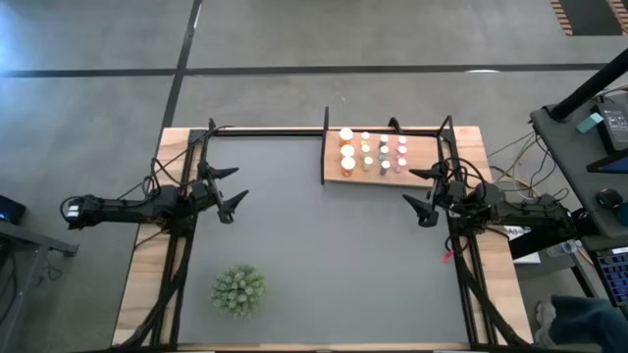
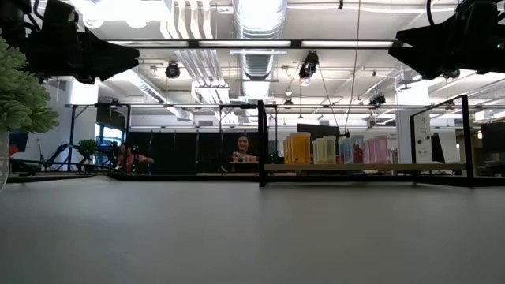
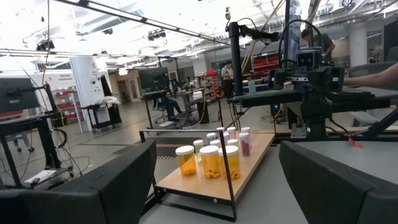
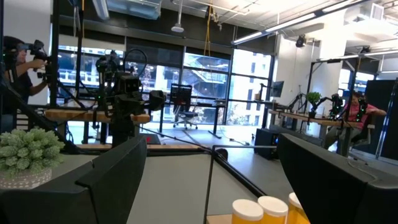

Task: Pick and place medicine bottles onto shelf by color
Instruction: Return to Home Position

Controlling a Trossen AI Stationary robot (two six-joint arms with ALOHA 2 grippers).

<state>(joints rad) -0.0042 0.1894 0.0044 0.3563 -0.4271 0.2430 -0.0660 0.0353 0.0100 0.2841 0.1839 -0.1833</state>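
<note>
The shelf (image 1: pixel 378 157), a light-wood board in a thin black frame, lies at the far right of the dark grey mat. Several medicine bottles (image 1: pixel 373 152) with white caps stand upright on it in rows: orange ones (image 3: pixel 208 163) toward the left, pink ones (image 3: pixel 245 144) toward the right. My left gripper (image 1: pixel 235 194) hovers open above the mat's left side, pointing level toward the right. My right gripper (image 1: pixel 412 190) hovers open just in front of the shelf, pointing left. Nothing is between either pair of fingers.
A green spiky plant (image 1: pixel 237 290) in a pale pot stands at the mat's near left. Black frame rails (image 1: pixel 275 129) run along the table's far edge and both sides. Bare mat (image 1: pixel 324 245) lies between the two grippers. People sit at desks in the room beyond.
</note>
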